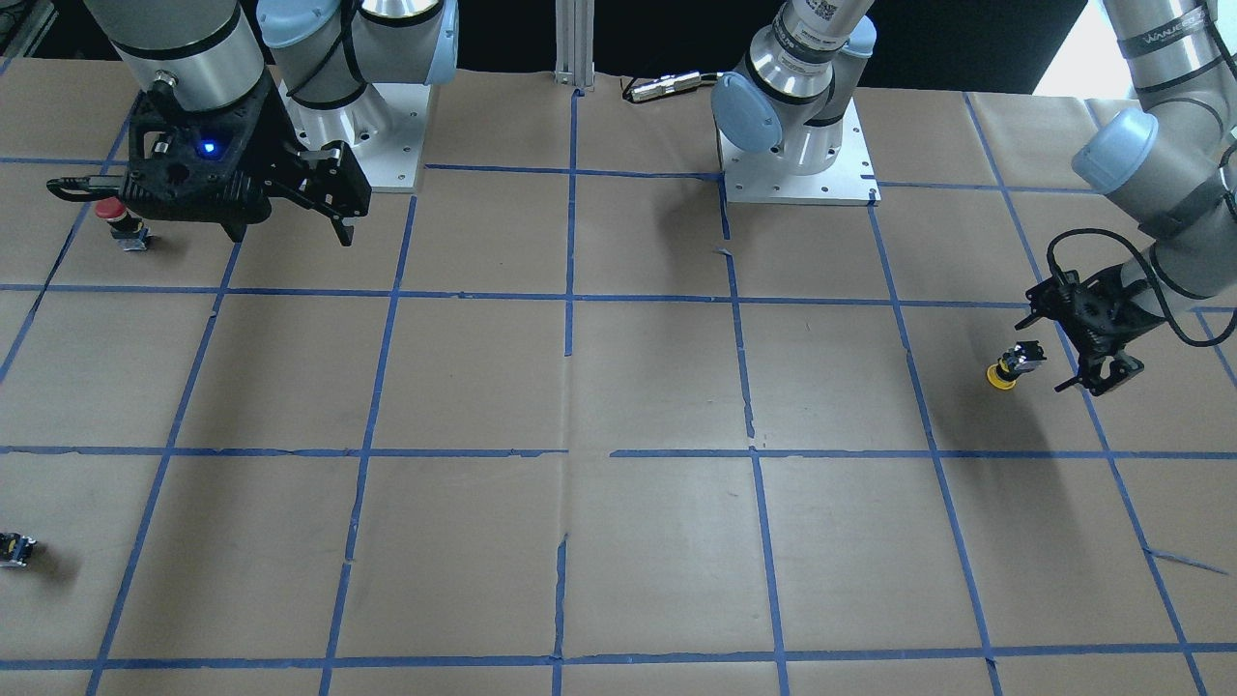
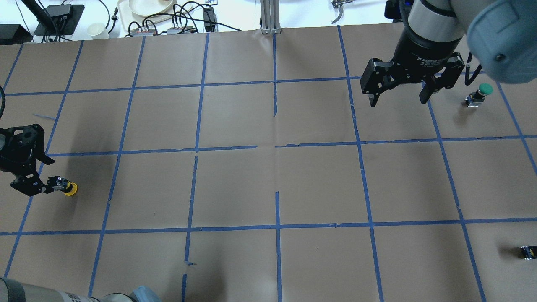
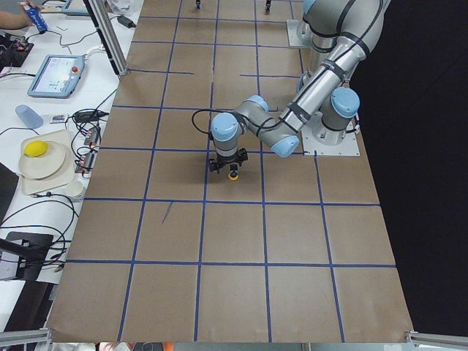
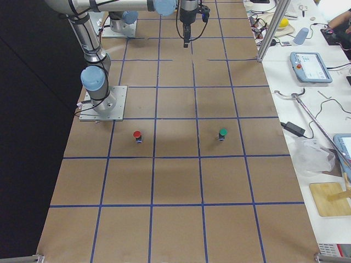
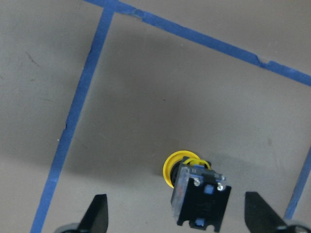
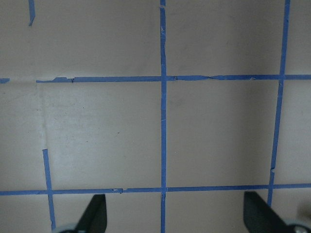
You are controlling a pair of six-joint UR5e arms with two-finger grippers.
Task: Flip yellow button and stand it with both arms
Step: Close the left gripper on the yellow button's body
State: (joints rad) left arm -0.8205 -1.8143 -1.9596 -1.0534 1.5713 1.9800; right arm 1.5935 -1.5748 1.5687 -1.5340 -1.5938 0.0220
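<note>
yellow button [image 1: 1011, 365] sits near the table's edge on the robot's left, inside one taped square. left gripper [image 2: 50, 173] is low over the paper right at it, jaws spread, gripping nothing. in the left wrist view the black-and-grey body end points at the camera and the yellow cap points away. the button sits between the two fingertips [image 5: 99, 213], closer to the right-hand one, with a gap on both sides. cannot tell whether it rests flat on its cap or leans over.

right gripper [image 2: 398, 102] hangs above the table on the far other side, well apart from the yellow button, jaws wide and empty. red button [image 1: 116, 217] stands just beside it, partly hidden by it in the front view. green button [image 2: 482, 90] stands upright a square over.

table [image 1: 657, 387] is covered in brown paper with a grid of blue tape [image 1: 570, 296], torn in spots. a white bench runs along the far side, with a plate [image 3: 33, 164] holding something yellow, a cup [image 3: 28, 115], a touchscreen pendant [image 4: 310, 67], cables and a wooden board [image 4: 332, 197].
</note>
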